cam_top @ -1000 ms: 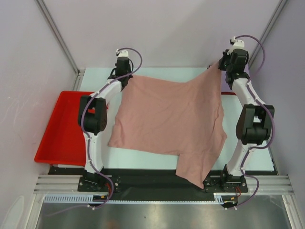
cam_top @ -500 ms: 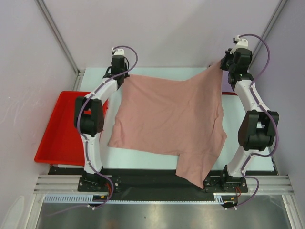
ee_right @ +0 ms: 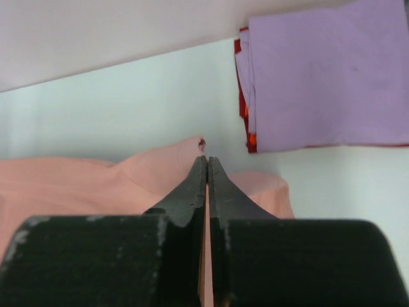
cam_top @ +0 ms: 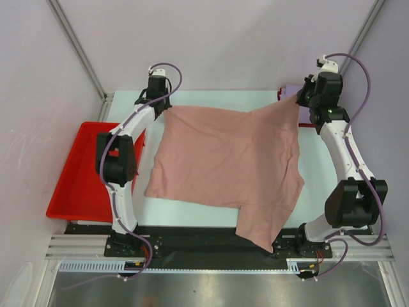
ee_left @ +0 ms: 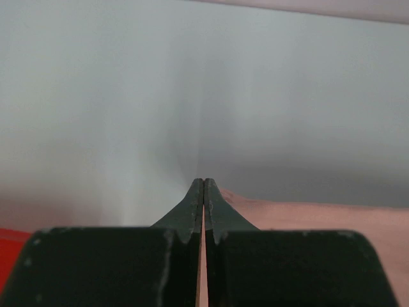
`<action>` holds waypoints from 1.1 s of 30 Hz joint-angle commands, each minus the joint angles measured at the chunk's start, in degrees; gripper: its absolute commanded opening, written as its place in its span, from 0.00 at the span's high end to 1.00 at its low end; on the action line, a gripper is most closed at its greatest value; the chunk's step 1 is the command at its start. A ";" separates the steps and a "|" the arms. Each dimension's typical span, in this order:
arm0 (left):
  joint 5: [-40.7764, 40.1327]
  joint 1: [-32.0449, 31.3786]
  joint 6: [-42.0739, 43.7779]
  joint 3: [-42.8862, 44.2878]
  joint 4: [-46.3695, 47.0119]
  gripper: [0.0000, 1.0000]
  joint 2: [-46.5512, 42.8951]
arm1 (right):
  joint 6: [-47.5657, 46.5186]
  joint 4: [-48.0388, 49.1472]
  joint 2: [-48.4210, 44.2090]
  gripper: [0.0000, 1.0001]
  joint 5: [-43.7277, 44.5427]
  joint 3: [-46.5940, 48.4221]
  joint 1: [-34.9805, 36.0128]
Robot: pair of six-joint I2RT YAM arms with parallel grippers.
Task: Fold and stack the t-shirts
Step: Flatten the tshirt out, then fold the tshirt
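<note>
At the table's left: red tray, partly hidden by the left arm, just beside the pink tee but not touching it.
Far right corner: folded lavender tee on top of a folded red tee; only the red one's edge shows.
In the way: from above, the right arm covers most of that pile; the pile lies just beyond the right gripper's tips, not touching them.
Left gripper: jaws pressed together on the pink tee's far left corner, a sliver of pink in the slit.
Right gripper: jaws pinched tight on the far right corner, cloth bunched around the tips.
Pink tee, place: spread across the middle of the table between the arms, its far edge strung from gripper to gripper.
Pink tee, look: plain dusty pink side up, lightly creased, far edge sagging a little; the left edge lies fairly straight, the near right part droops over the black rail.
Table: pale, smooth, matte.
Room: plain lavender-grey walls with metal posts in the corners.
</note>
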 commanded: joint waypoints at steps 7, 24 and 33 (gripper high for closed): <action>-5.23 0.50 -1.65 -6.49 -7.68 1.00 -8.78 | 4.67 -10.19 -10.20 1.00 -0.25 -9.79 -0.16; -3.03 0.32 -2.79 -19.84 -8.92 1.00 -15.02 | 4.24 -23.28 -15.74 1.00 3.00 -14.91 -3.50; -2.95 0.32 -2.62 -22.93 -9.45 1.00 -15.12 | 6.52 -28.38 -21.27 1.00 -0.24 -19.21 -3.86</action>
